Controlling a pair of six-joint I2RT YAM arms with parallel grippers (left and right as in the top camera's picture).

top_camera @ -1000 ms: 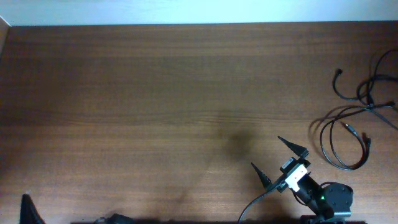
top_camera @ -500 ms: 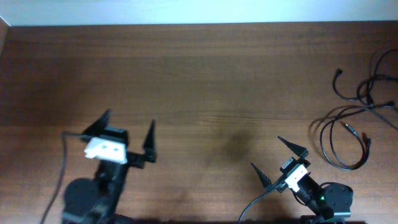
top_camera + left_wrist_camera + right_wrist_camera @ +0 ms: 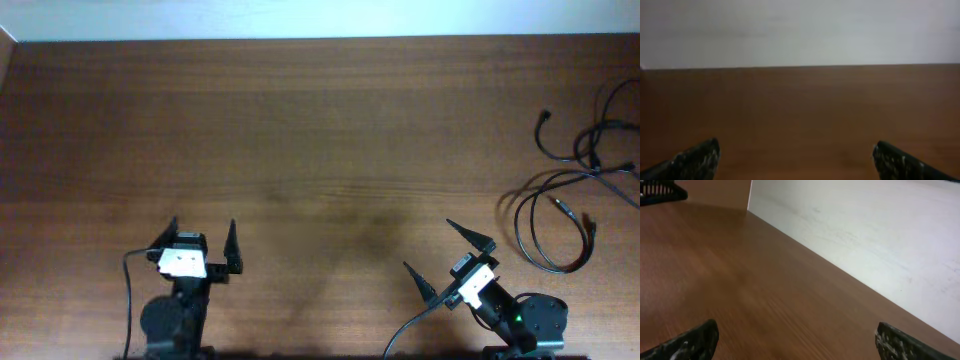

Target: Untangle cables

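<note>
The cables [image 3: 560, 205] are thin black cords in loose tangled loops at the right edge of the brown table, seen only in the overhead view. My left gripper [image 3: 200, 238] is open and empty near the front left, far from them. My right gripper [image 3: 450, 252] is open and empty at the front right, a short way left of the nearest loop. In the left wrist view my left gripper [image 3: 795, 152] has only bare table between its fingertips. In the right wrist view my right gripper [image 3: 796, 332] also has only table between its tips.
The wooden table [image 3: 300, 140] runs to a white wall [image 3: 300, 18] at the back. A dark object [image 3: 657, 191] shows at the top left of the right wrist view.
The left arm came into view, then drew back toward the front edge with its gripper narrower in the overhead view. The right arm and the cables have not moved.
</note>
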